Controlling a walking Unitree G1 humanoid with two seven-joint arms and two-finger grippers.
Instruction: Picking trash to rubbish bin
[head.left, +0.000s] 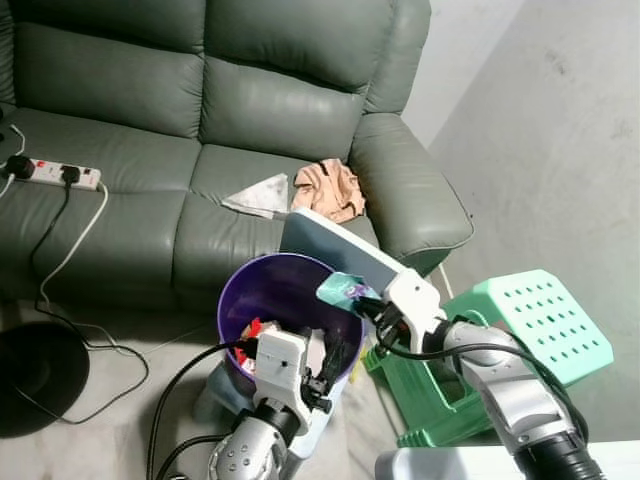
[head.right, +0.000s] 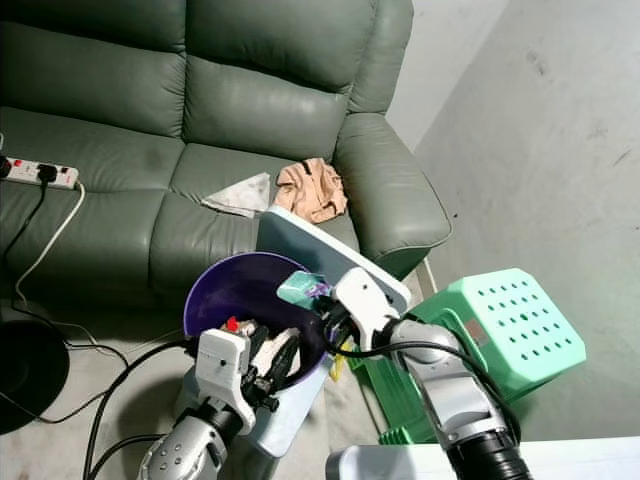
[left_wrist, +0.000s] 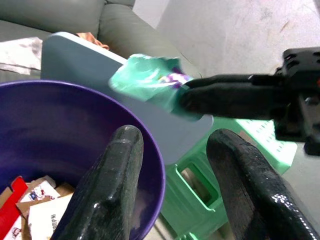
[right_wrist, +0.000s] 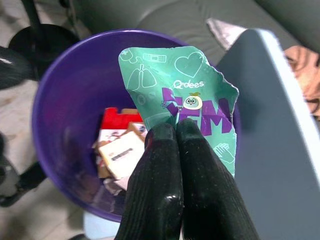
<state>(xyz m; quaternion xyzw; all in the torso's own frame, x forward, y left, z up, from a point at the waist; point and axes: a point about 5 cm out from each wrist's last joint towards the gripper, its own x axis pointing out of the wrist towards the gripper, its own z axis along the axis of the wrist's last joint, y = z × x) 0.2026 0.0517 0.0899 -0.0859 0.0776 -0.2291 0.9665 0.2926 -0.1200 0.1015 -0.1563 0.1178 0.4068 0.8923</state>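
Observation:
A purple rubbish bin (head.left: 262, 285) stands on a pale blue-grey chair before the sofa, with several paper scraps (right_wrist: 119, 150) inside. My right gripper (right_wrist: 176, 134) is shut on a green snack wrapper (right_wrist: 172, 85) and holds it over the bin's right rim. In the head view that wrapper (head.left: 343, 291) hangs at the rim beside the backrest of the chair under the bin. My left gripper (left_wrist: 172, 150) is open at the bin's near rim, with nothing between its fingers.
A green leather sofa (head.left: 150, 120) carries a crumpled tan cloth (head.left: 330, 188), a white tissue (head.left: 258, 195) and a power strip (head.left: 55, 175) with cables running to the floor. A green plastic stool (head.left: 520, 330) stands right of the bin. A black round base (head.left: 35, 375) lies left.

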